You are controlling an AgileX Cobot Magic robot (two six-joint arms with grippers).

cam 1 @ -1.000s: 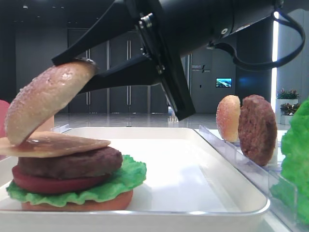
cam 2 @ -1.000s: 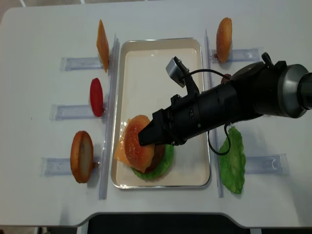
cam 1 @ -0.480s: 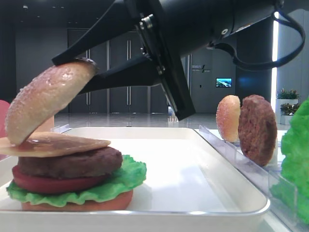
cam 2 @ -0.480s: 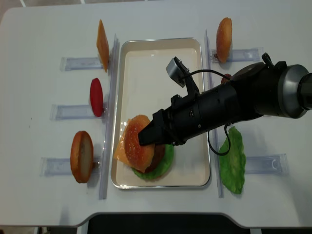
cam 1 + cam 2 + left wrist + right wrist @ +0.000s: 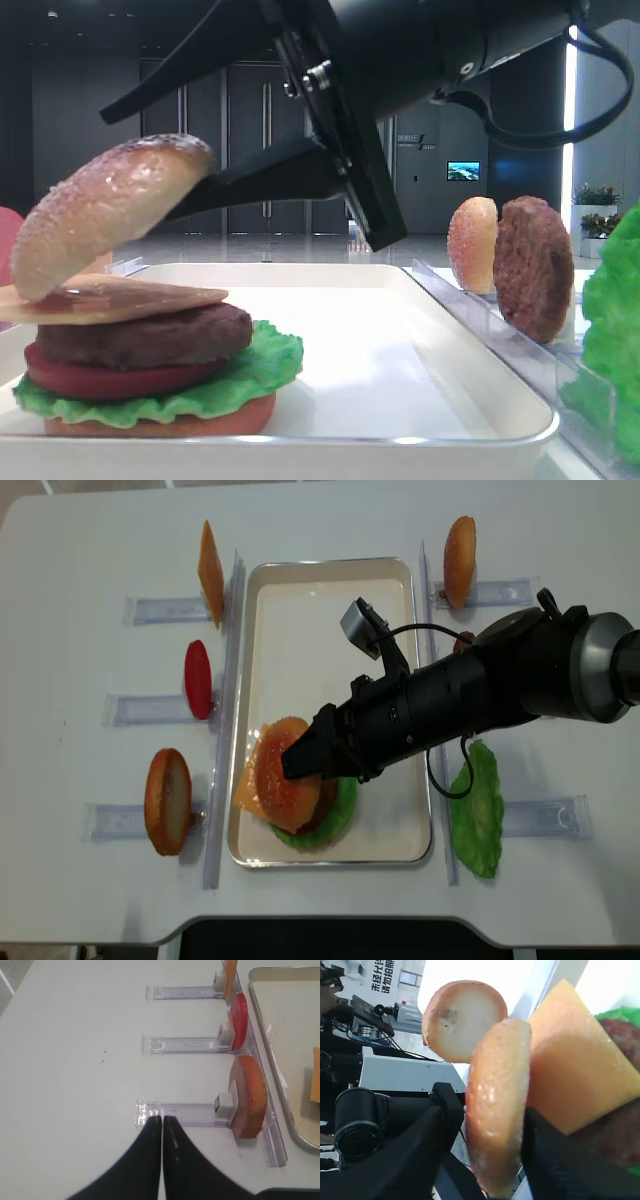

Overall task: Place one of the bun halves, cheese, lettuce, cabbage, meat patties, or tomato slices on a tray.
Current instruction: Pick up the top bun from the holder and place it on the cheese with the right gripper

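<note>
The white tray [image 5: 390, 590] sits in the middle of the table [image 5: 80, 540]. Near its front end there is a stack: a flat orange bun bottom [image 5: 160, 424], green lettuce [image 5: 262, 368], a red tomato slice [image 5: 110, 378], a brown meat patty [image 5: 150, 336] and a square of cheese [image 5: 110, 298]. The top bun half [image 5: 105, 210] leans on the cheese, tilted up on one side. The right gripper [image 5: 300, 762] reaches over the stack. Its two black fingers [image 5: 255, 178] are spread apart, one above the bun and one under its raised edge, so the bun is not pinched. The left gripper [image 5: 162, 1121] hangs over the table by a clear rack [image 5: 185, 1111], with its fingers pressed together and nothing between them. Another bun [image 5: 460, 548] stands in a rack right of the tray.
</note>
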